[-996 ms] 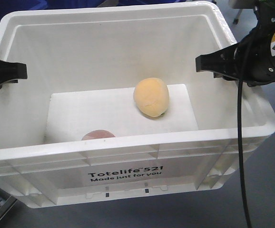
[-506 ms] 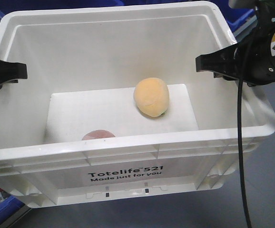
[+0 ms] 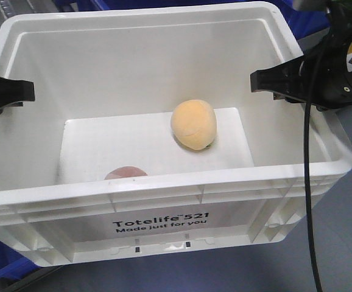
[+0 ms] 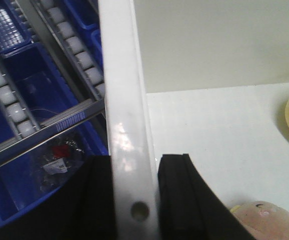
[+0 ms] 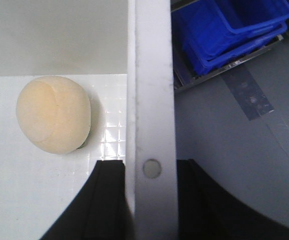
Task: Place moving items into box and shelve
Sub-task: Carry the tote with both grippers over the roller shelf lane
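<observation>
Tote [image 3: 164,228] hung between both arms, white w/ ribbed rim and black "Totelife 521" print on the near wall. Left end effector [image 4: 134,200] was clamped on the left rim, one black finger outside the wall and one inside, both pressed against the plastic. Right end effector [image 5: 149,200] held the right rim the same way, fingers either side of the wall near a small round hole. Neither gripped anything else.

Both items were already inside. Pale orange-yellow ball [image 3: 193,124] sat on the tote floor toward the right, apart from the walls. Pinkish-brown item [image 3: 126,173] lay at the near wall, mostly hidden by the rim in the front view; the left wrist view showed it low in the corner near the gripped side.

Judged stage: packing done, tote being carried toward shelving. Blue crates [image 5: 224,30] and a roller rack [image 4: 14,95] showed below and beside it.

Risks: thin smooth rim could slip thru the fingers if the arms drifted apart or moved out of sync. Any tilt would roll the ball and shift the load. Tote underside could also snag on crates or rollers if brought in too low.
</observation>
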Available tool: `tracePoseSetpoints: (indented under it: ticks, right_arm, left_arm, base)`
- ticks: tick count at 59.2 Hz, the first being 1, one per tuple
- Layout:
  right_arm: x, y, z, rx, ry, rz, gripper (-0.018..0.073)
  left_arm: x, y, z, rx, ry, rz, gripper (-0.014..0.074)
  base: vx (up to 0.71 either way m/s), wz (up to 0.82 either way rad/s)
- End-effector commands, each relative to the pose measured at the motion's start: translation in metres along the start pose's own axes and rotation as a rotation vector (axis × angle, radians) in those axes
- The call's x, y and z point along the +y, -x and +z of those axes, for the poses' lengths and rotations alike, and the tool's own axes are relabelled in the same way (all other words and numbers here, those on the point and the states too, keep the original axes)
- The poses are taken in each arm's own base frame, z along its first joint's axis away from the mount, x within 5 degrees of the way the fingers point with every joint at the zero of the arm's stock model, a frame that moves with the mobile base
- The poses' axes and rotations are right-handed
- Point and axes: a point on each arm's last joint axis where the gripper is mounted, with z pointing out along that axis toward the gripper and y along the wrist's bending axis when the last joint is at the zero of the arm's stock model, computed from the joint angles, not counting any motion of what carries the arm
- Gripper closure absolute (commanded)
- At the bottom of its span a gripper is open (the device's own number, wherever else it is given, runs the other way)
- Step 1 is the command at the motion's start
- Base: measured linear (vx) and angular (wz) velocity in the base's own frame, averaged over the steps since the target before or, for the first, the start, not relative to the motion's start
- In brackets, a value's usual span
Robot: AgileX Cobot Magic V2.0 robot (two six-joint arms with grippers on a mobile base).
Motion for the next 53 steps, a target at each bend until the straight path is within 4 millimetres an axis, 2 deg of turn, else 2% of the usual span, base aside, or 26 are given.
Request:
tracePoseSetpoints:
  ticks: [1, 53]
  right_arm:
    - [-0.0089, 0.0177, -0.0226, -0.183, -0.012, -0.024, 0.0502]
    - [-0.0089, 0.0177, -0.0226, -0.183, -0.012, -0.024, 0.0502]
  left_arm:
    - [0.0008, 0.0189, -0.0206, -0.178, -0.024, 0.036, 0.0449]
    - [0.0008, 0.0189, -0.0206, -0.178, -0.024, 0.036, 0.0449]
  base:
    - [0.07, 0.5]
    - [0.07, 0.41]
